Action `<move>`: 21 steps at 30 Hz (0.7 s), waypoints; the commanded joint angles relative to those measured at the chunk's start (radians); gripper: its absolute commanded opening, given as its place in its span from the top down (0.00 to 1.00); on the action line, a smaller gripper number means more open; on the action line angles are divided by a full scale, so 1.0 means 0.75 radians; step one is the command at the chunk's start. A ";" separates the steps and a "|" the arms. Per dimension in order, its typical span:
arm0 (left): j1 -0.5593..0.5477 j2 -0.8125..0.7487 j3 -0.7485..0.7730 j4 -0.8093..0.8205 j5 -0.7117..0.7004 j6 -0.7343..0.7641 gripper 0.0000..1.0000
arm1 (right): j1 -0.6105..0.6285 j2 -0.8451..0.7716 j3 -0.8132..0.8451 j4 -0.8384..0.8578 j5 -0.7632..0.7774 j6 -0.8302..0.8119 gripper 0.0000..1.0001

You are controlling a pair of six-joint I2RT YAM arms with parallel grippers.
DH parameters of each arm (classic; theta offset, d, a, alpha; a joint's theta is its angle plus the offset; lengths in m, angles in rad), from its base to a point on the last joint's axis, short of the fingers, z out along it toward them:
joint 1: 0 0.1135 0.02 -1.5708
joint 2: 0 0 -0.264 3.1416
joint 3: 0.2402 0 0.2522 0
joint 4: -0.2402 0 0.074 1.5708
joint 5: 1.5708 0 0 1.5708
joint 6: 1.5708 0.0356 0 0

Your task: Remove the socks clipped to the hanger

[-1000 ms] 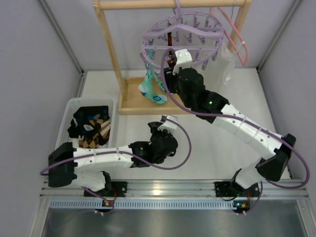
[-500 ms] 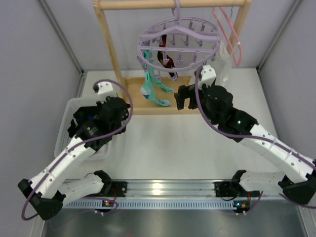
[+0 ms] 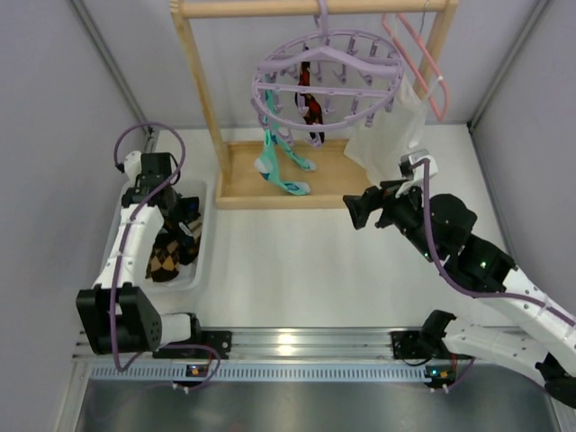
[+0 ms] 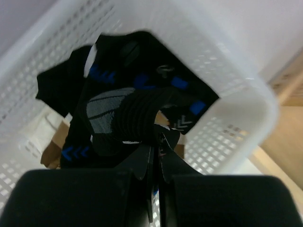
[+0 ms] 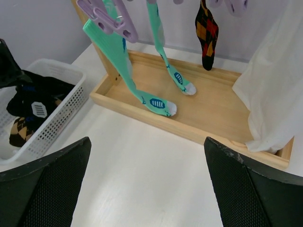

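Note:
The lavender ring hanger [image 3: 328, 76] hangs from the wooden rack's top bar. Two teal-green socks [image 3: 277, 166] and one brown-orange argyle sock [image 3: 311, 108] are clipped to it; they also show in the right wrist view, teal [image 5: 125, 75] and argyle [image 5: 206, 28]. My left gripper [image 3: 180, 216] is over the white basket [image 3: 120, 205], its jaws shut [image 4: 158, 137] on a black sock with blue marks [image 4: 128, 111] down inside the basket. My right gripper [image 3: 358, 214] is wide open and empty [image 5: 151, 189], above the table in front of the rack's base.
The basket [image 4: 232, 123] holds black and argyle socks. The wooden rack's tray base [image 3: 243, 180] lies under the hanger. A white translucent cloth bag [image 3: 387, 135] and a pink coat hanger [image 3: 423, 63] hang on the right of the rack.
My left arm swung from the table's middle to over the basket with the black sock. My right arm drew back from the hanger towards the near right. The hanger settled back.

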 commanded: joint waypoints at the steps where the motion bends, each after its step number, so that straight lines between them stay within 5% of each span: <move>1: 0.153 0.062 -0.088 -0.033 0.116 -0.193 1.00 | -0.014 -0.061 -0.059 0.028 -0.058 -0.004 0.02; 3: 0.209 0.078 -0.117 -0.025 0.112 -0.254 0.97 | -0.016 -0.084 -0.075 0.026 -0.075 -0.006 0.02; 5: 0.207 0.078 -0.143 0.000 0.145 -0.261 0.80 | -0.016 -0.104 -0.093 0.024 -0.079 -0.008 0.02; 6: 0.207 0.066 -0.148 0.012 0.167 -0.250 0.69 | -0.016 -0.113 -0.098 0.022 -0.077 -0.012 0.02; 7: 0.207 0.050 -0.156 0.014 0.188 -0.250 0.39 | -0.014 -0.117 -0.106 0.024 -0.073 -0.014 0.02; 8: 0.209 0.031 -0.164 0.014 0.192 -0.250 0.30 | -0.016 -0.127 -0.108 0.016 -0.067 -0.016 0.02; 13: 0.207 -0.218 -0.146 0.010 0.174 -0.193 0.13 | -0.016 -0.143 -0.114 0.000 -0.059 -0.014 0.01; 14: 0.207 -0.259 -0.129 0.010 0.192 -0.150 0.02 | -0.016 -0.153 -0.116 -0.003 -0.059 -0.014 0.01; 17: 0.201 -0.386 -0.060 0.016 0.274 -0.093 0.02 | -0.016 -0.176 -0.130 -0.009 -0.048 -0.008 0.01; 21: 0.107 -0.496 -0.078 0.203 0.621 -0.046 0.02 | -0.016 -0.231 -0.175 0.006 -0.006 0.010 0.01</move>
